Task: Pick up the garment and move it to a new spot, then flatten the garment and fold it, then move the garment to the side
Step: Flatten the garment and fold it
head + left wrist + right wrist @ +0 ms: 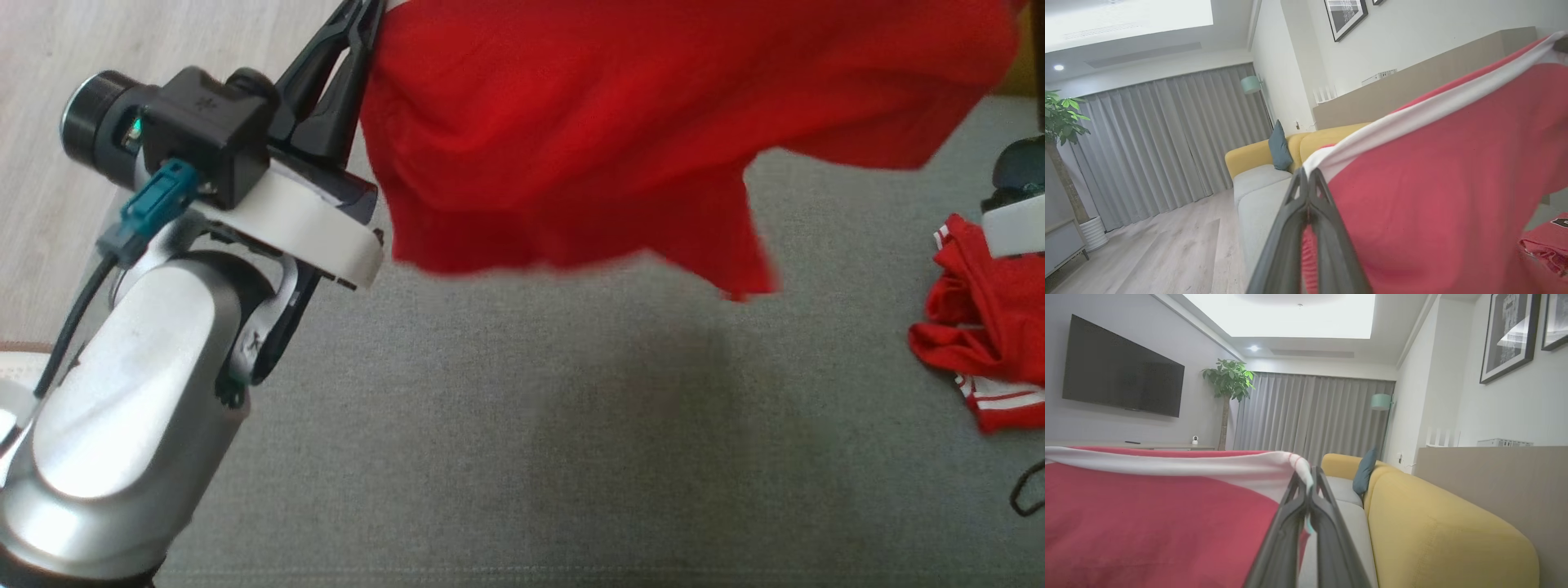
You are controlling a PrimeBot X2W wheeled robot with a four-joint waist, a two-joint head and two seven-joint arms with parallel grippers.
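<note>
Both my grippers are fully closed on the garment (620, 122). Left gripper (1308, 177): fingers pinched together on the left end of its white band (1208, 467), red cloth between the fingers lower down. Right gripper (1309, 477): fingers pinched together on the band's other corner. The band runs taut between the two.

The garment is red and hangs in the air, spread wide across the far part of the head view, above the grey sofa seat (522, 425) and clear of it. It casts a soft shadow on the seat below.

Hard to make out:
- The garment's upper edge is cut off by the top of the head view. Its lower hem is blurred, so I can't read its shape.
- The yellow backrest (1437, 522) runs along the seat's right side, partly hidden by cloth in the left wrist view.
- The wood floor (49, 163) lies left of the seat.
- A second red piece (988, 327) with white stripes lies crumpled on the seat at the right, cut off by the frame edge.
- A pale part (1012, 229) overlaps that piece at the right edge. Can't tell what it is, or whether it touches the cloth.
- The blue cushion (1364, 469) leans at the sofa's far end.
- A dark cord (1029, 490) at the near right is mostly out of frame.
</note>
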